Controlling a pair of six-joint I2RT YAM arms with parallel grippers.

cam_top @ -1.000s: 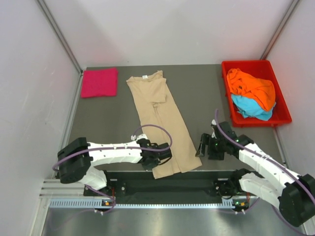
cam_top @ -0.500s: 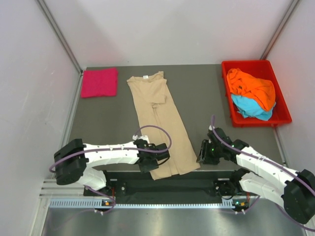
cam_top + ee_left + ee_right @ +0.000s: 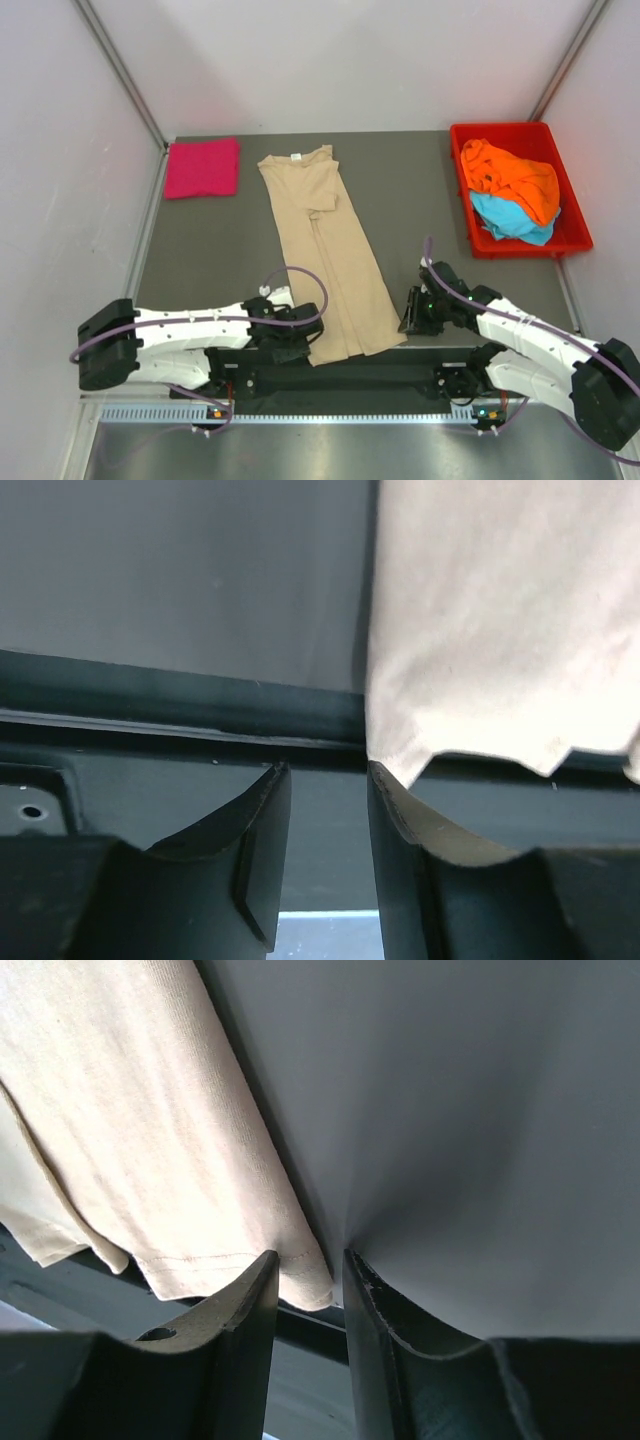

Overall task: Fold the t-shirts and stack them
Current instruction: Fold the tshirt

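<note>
Here, left fingers (image 3: 250, 845) and right fingers (image 3: 238, 1315) stand parted at beige t-shirt (image 3: 335, 262), label (image 3: 296, 156) unreadable.

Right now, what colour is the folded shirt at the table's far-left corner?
The folded shirt is plain magenta-pink; the top external view shows it best.

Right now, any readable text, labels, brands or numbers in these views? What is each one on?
Neck label on the beige t-shirt: a small white tag, too small to read.
Pink t-shirt, orange t-shirt, blue t-shirt, red tray: no print visible.
Wrist views: only plain cloth and table, no text.
Nothing can be read anywhere in these views.
</note>
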